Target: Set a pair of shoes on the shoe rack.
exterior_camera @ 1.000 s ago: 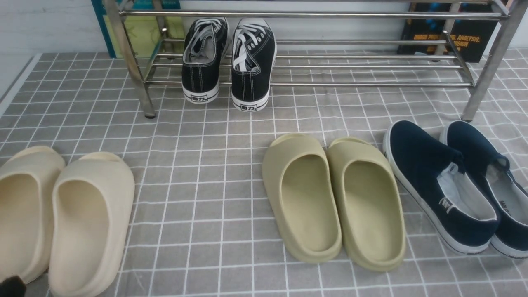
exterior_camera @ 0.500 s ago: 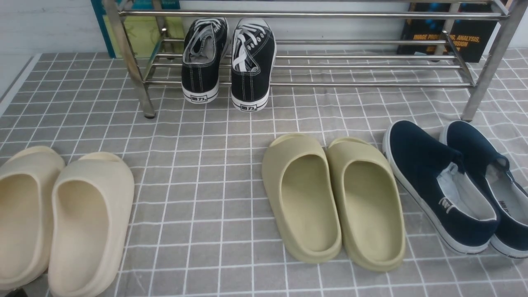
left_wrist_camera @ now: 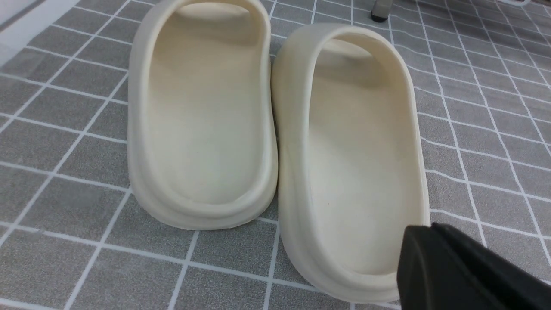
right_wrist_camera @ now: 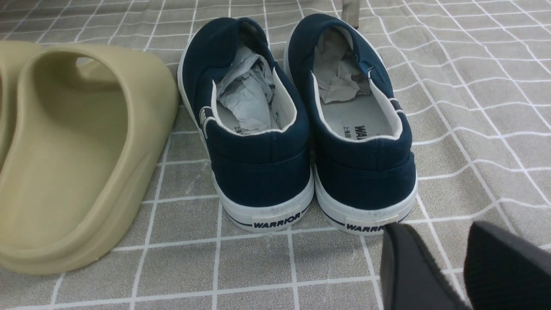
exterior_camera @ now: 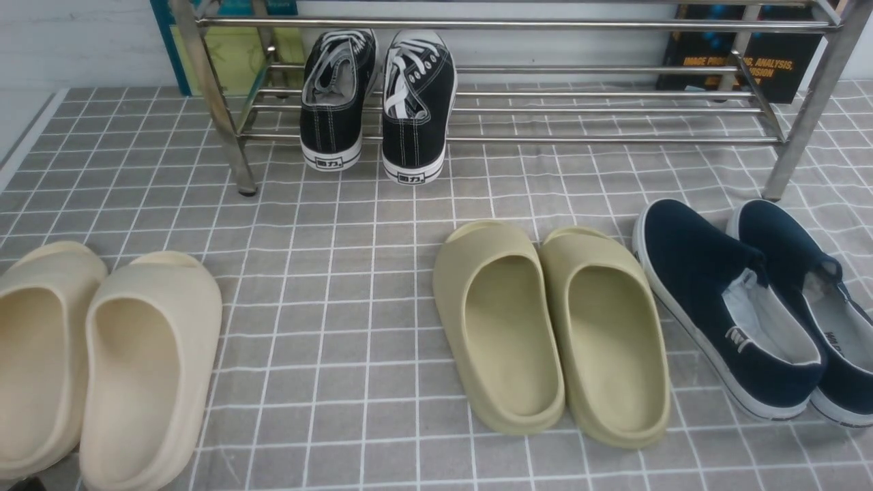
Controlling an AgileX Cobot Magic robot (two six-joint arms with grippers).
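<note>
The left gripper [left_wrist_camera: 456, 267] is clenched empty over smooth beige foam slippers [left_wrist_camera: 275, 129]. The right gripper [right_wrist_camera: 447, 267] has matte black pads parted beside navy slip-ons [right_wrist_camera: 301, 129]. The black canvas sneakers [exterior_camera: 378, 102] sit on the steel-barred shoe rack [exterior_camera: 580, 109].

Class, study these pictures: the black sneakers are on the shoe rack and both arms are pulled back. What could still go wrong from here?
1. The black sneakers sit with their heels past the front bar of the shoe rack; a bump might tip them off.
2. The left gripper is shut close to the cream slippers and could nudge them if it swings.
3. The right gripper, fingers apart, is near the navy shoes and might catch a heel.
</note>
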